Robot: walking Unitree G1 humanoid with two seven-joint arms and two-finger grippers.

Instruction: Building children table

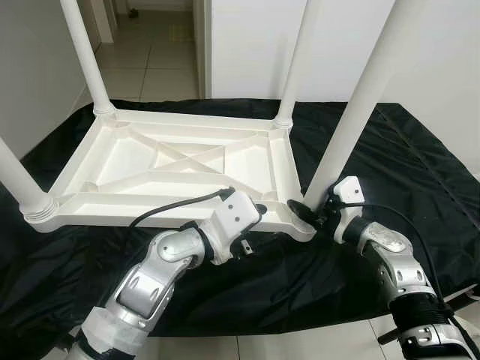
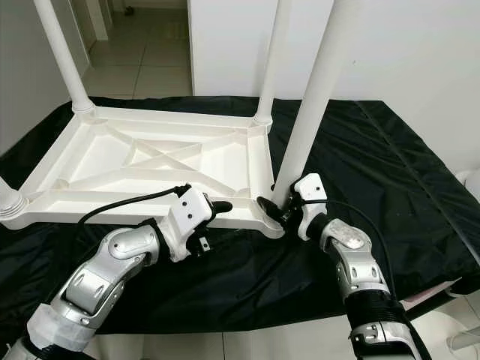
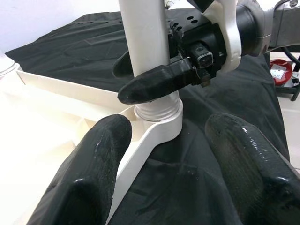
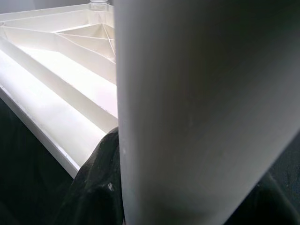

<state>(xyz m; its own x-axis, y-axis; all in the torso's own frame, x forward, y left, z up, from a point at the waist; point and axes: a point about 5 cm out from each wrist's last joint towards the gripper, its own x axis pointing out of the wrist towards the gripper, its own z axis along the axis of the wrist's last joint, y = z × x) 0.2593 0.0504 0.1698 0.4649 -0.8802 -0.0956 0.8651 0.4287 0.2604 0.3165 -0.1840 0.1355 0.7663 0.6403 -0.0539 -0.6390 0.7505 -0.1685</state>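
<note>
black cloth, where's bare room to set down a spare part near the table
The black cloth lies bare right of the table top, out to its far right edge, and along the front below both arms. It is crowded at the near right corner: the right tool grips the leg there, and the left tool sits open beside it.

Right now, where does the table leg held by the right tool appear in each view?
Left eye view: leg, right of centre, rising from the near right corner socket.
Right eye view: leg, centre right.
Left wrist view: leg, upper middle, right tool clamped around it.
Right wrist view: leg, close up.
Shared landmark: upturned white tabletop.
</note>
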